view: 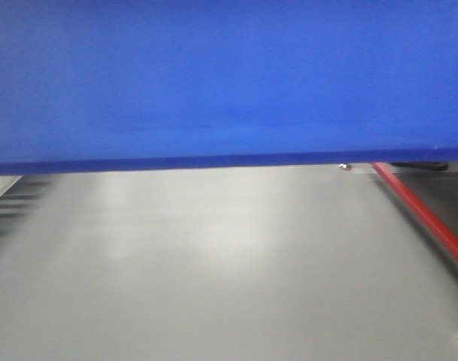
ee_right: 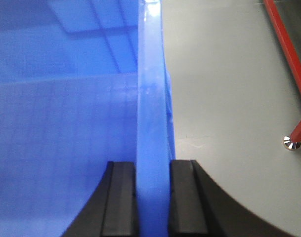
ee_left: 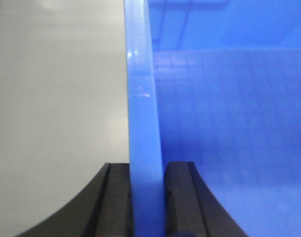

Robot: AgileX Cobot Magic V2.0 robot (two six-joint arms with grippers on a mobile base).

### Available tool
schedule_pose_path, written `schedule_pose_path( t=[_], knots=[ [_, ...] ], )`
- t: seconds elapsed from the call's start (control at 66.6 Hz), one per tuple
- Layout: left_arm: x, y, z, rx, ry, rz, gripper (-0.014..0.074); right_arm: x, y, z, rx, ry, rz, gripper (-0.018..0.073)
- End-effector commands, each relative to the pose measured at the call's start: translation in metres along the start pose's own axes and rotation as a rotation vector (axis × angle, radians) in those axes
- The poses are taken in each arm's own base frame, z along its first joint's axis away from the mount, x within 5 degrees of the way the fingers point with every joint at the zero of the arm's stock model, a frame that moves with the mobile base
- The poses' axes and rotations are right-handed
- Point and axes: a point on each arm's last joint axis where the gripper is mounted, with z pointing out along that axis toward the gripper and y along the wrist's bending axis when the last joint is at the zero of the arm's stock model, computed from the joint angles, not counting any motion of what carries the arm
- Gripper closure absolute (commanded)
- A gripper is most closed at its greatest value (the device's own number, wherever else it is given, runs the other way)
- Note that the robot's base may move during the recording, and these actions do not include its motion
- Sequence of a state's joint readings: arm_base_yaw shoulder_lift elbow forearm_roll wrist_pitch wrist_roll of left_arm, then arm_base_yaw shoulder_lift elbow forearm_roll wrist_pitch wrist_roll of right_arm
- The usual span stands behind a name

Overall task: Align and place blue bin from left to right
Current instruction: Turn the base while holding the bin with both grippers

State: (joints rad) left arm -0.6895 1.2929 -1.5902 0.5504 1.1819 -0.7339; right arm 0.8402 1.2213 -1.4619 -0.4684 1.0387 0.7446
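Here, both arms are gripping the blue bin (view: 229, 83) from opposite ends, which looks like the sensible way to carry and square up a crate this wide. In the front view its smooth side wall is filling the whole upper half of the frame, with the dark lower edge running across the middle. The pale grey surface (view: 213, 256) is spreading out below it. Whether that edge is resting on the surface or hanging just above it cannot be told from these views.

In the left wrist view, the left gripper (ee_left: 148, 173) is clamping a thin upright wall (ee_left: 143, 98) of the bin. Its black fingers (ee_left: 118, 197) are sitting at the bottom centre of the frame, pressing on either side of the plastic. The bin's interior is lying to the right of the frame and the bare surface to the left.

The right gripper (ee_right: 152, 170) is doing the mirror of this. Its jaws are pinching the opposite wall (ee_right: 152, 98) at the bottom centre, with the interior on the left. A red bar (ee_right: 288, 59) and its shiny metal foot (ee_right: 291, 143) are standing along the right edge of the frame, apart from the bin.

Pinching both end walls at once is probably keeping the bin from twisting, so its long side can be lined up. The step in hand seems to be the carry or the setting-down. The red bar is likely the main thing to avoid.
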Motion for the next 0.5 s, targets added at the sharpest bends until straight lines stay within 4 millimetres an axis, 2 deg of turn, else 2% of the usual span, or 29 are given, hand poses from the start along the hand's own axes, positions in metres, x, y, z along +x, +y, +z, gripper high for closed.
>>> schedule_pose_path(
  t=[0.0, 0.48],
  knots=[
    [-0.0078, 0.0015, -0.0091, 0.023, -0.082, 0.004, 0.0707, -0.0096, -0.0016, -0.0085, -0.018, -0.095, -0.015, 0.0637],
    [-0.0078, 0.0015, -0.0091, 0.023, -0.082, 0.004, 0.0707, -0.0096, -0.0016, -0.0085, -0.018, -0.095, -0.015, 0.0637]
  ],
)
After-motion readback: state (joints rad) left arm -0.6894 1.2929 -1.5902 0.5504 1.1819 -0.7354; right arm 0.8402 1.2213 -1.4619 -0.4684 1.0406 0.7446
